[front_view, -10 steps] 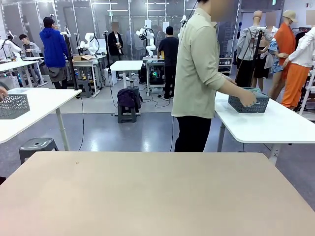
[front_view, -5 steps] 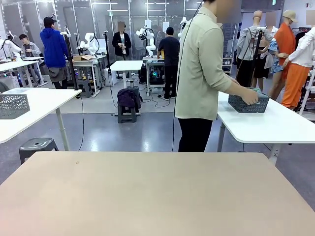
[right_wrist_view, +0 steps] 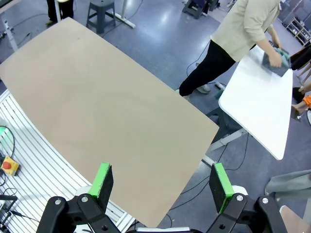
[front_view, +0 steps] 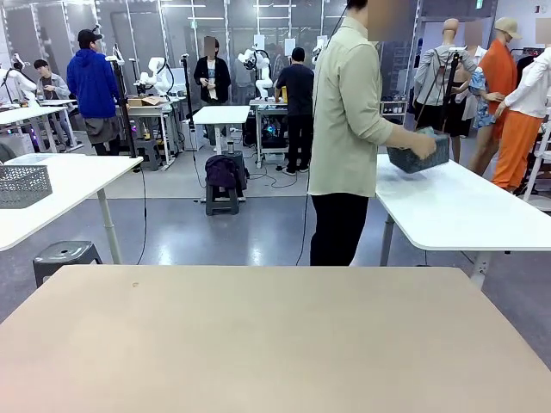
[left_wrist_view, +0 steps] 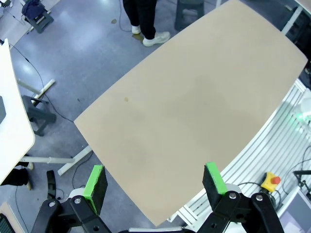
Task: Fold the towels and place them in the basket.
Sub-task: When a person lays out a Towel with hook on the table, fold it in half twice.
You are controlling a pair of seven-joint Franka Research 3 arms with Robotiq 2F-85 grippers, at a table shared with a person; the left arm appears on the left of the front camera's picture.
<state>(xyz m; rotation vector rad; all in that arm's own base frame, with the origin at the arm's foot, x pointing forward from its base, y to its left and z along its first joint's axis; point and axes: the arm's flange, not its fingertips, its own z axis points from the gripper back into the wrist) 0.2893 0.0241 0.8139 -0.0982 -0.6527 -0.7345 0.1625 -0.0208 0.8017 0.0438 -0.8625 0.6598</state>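
Note:
A person in a pale green shirt stands beyond my beige table (front_view: 258, 335) and lifts the dark grey mesh basket (front_view: 419, 153) off the white table (front_view: 456, 211) behind. A bit of teal towel (front_view: 429, 132) pokes above its rim. The right wrist view catches the same basket (right_wrist_view: 277, 62) in the person's hands. My left gripper (left_wrist_view: 154, 182) hangs open high above the beige table (left_wrist_view: 194, 97), nothing between its green pads. My right gripper (right_wrist_view: 162, 187) is open too, high over the table (right_wrist_view: 97, 107).
A second mesh basket (front_view: 21, 185) rests on a white table at far left. A grey stool (front_view: 65, 255) stands off the table's far left corner. A yellow stop button box (left_wrist_view: 270, 181) lies beside the table base. Other people stand far back.
The person has picked the basket up off the white table and swung it left, toward their body. Both grippers stay as they were.

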